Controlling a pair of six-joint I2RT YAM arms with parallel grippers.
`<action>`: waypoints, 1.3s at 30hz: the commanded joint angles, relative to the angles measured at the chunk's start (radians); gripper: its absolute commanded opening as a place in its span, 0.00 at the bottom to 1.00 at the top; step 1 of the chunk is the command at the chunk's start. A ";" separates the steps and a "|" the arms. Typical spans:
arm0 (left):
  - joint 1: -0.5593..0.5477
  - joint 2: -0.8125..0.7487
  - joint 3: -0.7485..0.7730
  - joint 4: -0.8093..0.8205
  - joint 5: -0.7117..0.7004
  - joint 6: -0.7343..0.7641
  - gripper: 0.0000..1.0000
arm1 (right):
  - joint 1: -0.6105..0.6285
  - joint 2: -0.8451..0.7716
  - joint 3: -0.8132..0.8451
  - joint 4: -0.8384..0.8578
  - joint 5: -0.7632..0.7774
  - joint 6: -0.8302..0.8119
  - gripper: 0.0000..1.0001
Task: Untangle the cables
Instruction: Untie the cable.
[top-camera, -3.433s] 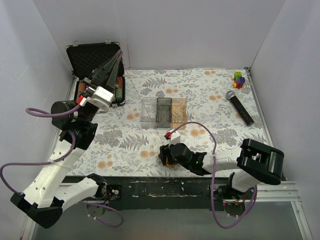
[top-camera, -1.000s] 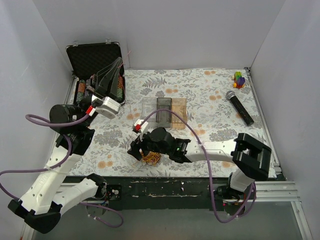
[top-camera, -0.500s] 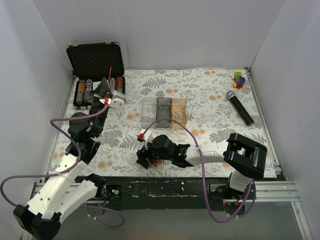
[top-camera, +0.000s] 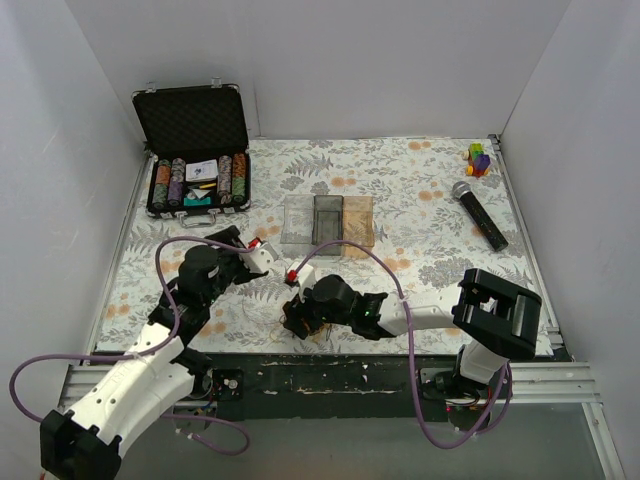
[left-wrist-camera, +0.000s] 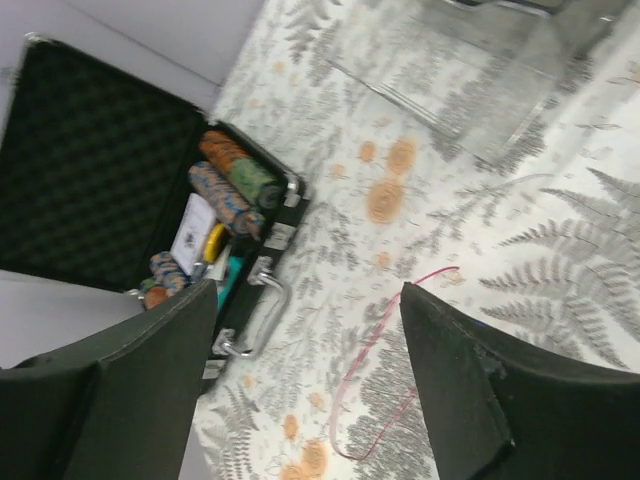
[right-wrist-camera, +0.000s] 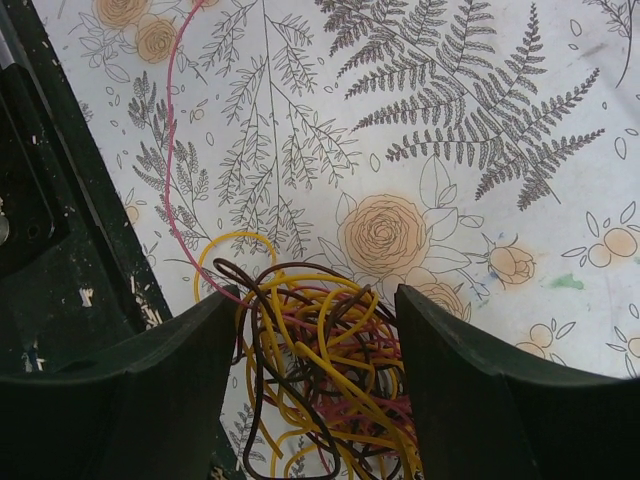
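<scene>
- The cables (right-wrist-camera: 320, 385), a tangle of yellow, dark and red wires, lie on the table (top-camera: 430, 200) near its front edge.
- 1 pink strand (right-wrist-camera: 168, 150) trails out across the table.
- The right gripper (right-wrist-camera: 315, 295) is spread wide, its 2 fingers straddling the cables.
- The left gripper (left-wrist-camera: 305, 295) is released and empty, raised between the cables and the case (top-camera: 190, 120).

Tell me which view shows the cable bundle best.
Right wrist. The bundle lies between the open fingers of the right gripper, with yellow, dark and pink strands told apart. In the top view it is a small patch mostly hidden under that gripper. The left wrist shows only a loose pink strand, not the bundle.
</scene>
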 joint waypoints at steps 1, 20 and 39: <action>0.020 -0.009 0.039 -0.150 0.140 -0.059 0.78 | 0.002 -0.025 -0.008 0.042 0.028 0.012 0.70; 0.081 0.020 0.058 -0.688 0.773 0.282 0.86 | -0.045 -0.033 -0.046 0.064 0.048 0.066 0.55; 0.000 0.357 0.007 -0.368 0.907 0.062 0.75 | -0.048 -0.051 -0.040 0.082 0.013 0.078 0.49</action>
